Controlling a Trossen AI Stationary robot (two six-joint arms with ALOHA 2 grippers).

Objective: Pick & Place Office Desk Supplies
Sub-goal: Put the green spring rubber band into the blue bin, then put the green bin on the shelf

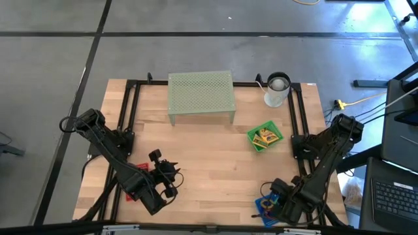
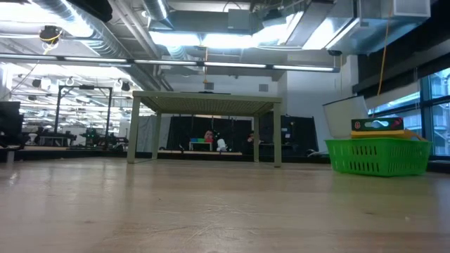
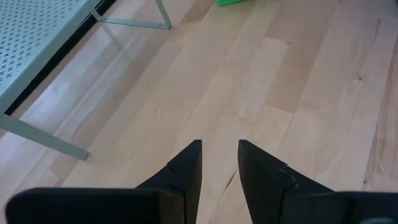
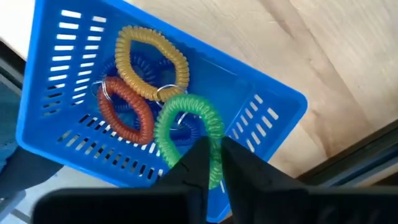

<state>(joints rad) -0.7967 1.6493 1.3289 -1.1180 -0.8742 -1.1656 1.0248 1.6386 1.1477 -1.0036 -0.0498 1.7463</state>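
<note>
The left gripper (image 3: 219, 163) hangs well above the bare wooden surface (image 1: 209, 163) near its front left corner, just beside a red plastic tray (image 1: 134, 186) — its jaws stand a little apart and hold nothing. Farther back sits the pale green perforated metal riser (image 1: 201, 94). To its right lies a green plastic basket (image 1: 264, 137) with yellow boxes (image 1: 266, 135) inside. At the front right corner, the right gripper (image 4: 216, 163) hangs over a blue slotted plastic tray (image 4: 261, 118), jaws narrowly parted around a green coiled ring (image 4: 186, 121) — grip uncertain. The yellow coiled ring (image 4: 151, 62) and red coiled ring (image 4: 124, 109) lie in that tray.
</note>
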